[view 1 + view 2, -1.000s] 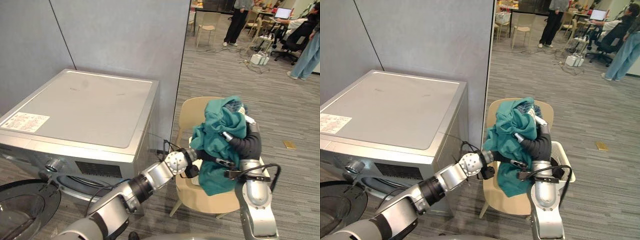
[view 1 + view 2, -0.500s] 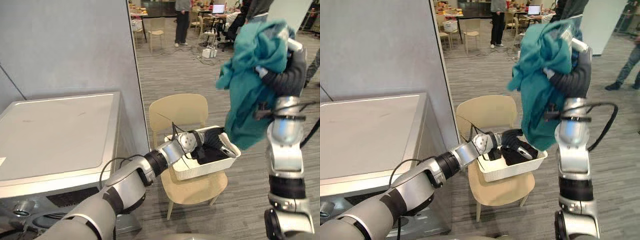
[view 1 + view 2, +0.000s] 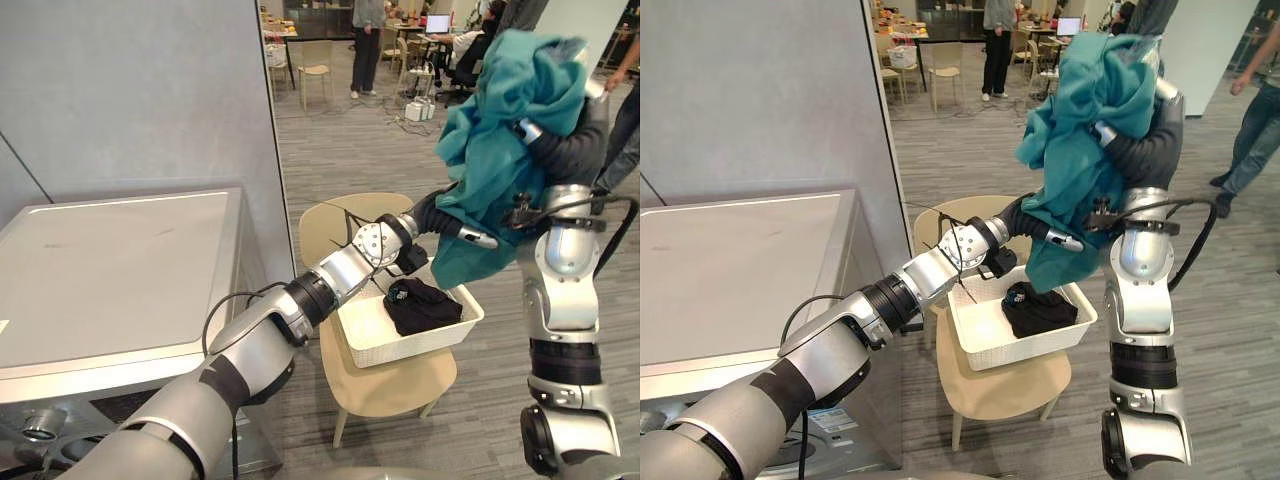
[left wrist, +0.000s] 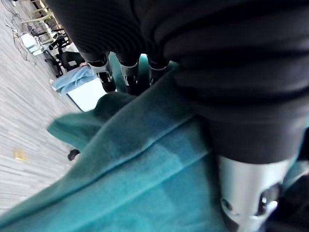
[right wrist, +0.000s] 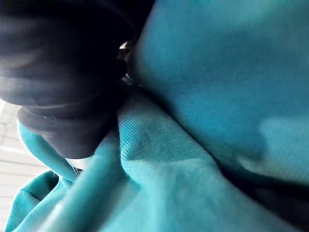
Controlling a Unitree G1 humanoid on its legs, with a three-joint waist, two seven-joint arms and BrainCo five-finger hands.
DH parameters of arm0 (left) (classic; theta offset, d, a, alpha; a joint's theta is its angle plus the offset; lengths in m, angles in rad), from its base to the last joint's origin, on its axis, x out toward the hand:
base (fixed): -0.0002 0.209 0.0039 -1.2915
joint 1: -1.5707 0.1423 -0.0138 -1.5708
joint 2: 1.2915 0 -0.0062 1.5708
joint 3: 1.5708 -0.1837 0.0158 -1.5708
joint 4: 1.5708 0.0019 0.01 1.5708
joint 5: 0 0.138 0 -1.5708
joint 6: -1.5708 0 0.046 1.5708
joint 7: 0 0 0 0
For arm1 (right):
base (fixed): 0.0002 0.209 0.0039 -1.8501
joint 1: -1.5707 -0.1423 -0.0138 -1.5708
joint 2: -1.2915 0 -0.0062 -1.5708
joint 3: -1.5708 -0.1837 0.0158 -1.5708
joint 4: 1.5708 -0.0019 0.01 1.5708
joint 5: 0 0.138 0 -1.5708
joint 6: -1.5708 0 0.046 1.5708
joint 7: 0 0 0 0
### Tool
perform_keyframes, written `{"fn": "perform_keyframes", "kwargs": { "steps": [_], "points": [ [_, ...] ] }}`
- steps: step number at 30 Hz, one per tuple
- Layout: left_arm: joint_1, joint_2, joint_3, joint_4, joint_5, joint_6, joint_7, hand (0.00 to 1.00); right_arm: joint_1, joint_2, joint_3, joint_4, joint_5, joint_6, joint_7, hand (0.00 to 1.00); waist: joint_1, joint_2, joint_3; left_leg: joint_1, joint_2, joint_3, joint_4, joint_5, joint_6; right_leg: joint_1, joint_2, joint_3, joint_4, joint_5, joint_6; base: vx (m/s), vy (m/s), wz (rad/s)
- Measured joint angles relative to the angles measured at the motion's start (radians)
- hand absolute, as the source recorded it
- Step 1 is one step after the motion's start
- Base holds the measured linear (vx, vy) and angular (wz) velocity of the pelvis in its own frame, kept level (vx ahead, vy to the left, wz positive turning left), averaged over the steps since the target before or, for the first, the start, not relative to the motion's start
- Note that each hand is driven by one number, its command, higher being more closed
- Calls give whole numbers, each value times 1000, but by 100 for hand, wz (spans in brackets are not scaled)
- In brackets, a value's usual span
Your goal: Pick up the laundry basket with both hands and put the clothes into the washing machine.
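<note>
At far left, grey washing machine point(image 3: 130, 260), front cut off. Then left hand point(image 3: 450, 225) poking into hanging teal cloth point(image 3: 500, 130); fingers spread, not clamped. Below, white basket point(image 3: 370, 340) on chair point(image 3: 390, 385) seat, dark cloth point(image 3: 420, 305) inside. High right, right hand point(image 3: 562, 150) buried under teal cloth; grip unclear.

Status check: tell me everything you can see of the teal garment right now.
The teal garment is a soft, knit-looking cloth, bunched into crumpled folds. It is held high, draped over the right hand, and most of it hangs down in front of that arm. The left hand reaches in against its lower part. Its bottom edge hangs above the far side of the white basket, apart from the dark garment lying inside. Whether the hem brushes the rim I cannot tell.
</note>
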State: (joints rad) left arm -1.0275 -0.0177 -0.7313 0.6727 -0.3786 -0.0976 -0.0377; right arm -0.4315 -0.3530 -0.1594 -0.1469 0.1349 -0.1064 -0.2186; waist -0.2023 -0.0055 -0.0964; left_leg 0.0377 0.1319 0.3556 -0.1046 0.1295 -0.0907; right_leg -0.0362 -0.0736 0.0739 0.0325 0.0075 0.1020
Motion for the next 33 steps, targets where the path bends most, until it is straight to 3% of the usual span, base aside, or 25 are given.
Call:
{"fn": "perform_keyframes", "kwargs": {
  "steps": [10,15,16,26,30,31,33],
  "points": [
    [77,1,1,0,-261,13,-17,0,111,44,0,0,-50,7,3,100,-1,-16,-5,2,2,-26,0,-4,-5,14,0,-20,-1,-7,-6,-10,-6,5],
    [119,-2,2,-59,-314,12,-1,0,120,83,5,0,-43,-2,4,100,-1,-18,-4,0,3,-26,0,-4,-5,13,2,-21,-2,-5,-1,0,0,0],
    [120,-2,2,-60,-314,12,-1,100,121,86,7,0,-42,-3,4,100,-1,-19,-4,0,3,-26,0,-4,-5,13,2,-21,-2,-5,-1,0,0,0],
    [148,-13,64,-85,-309,3,31,100,124,118,48,0,-28,-6,0,100,-1,-22,-3,-3,6,-23,0,-3,-4,12,5,-20,-11,-5,-1,0,0,0],
    [149,-15,69,-100,-252,-3,52,100,124,131,56,0,-27,-7,-5,100,0,-23,-2,-10,6,-21,0,-6,-7,4,5,-19,-11,-5,-2,0,0,0],
    [150,-15,69,-104,-235,-4,59,100,124,134,59,0,-27,-7,-12,0,0,-23,-2,-12,6,-21,0,-5,-7,1,5,-19,-11,-4,-2,0,0,0],
    [150,-21,69,-105,-209,-7,63,100,123,137,59,0,-25,-7,-21,0,-1,-25,-1,-15,6,-20,0,-4,-5,-2,5,-19,-11,-4,-3,0,0,0]
  ]
}}
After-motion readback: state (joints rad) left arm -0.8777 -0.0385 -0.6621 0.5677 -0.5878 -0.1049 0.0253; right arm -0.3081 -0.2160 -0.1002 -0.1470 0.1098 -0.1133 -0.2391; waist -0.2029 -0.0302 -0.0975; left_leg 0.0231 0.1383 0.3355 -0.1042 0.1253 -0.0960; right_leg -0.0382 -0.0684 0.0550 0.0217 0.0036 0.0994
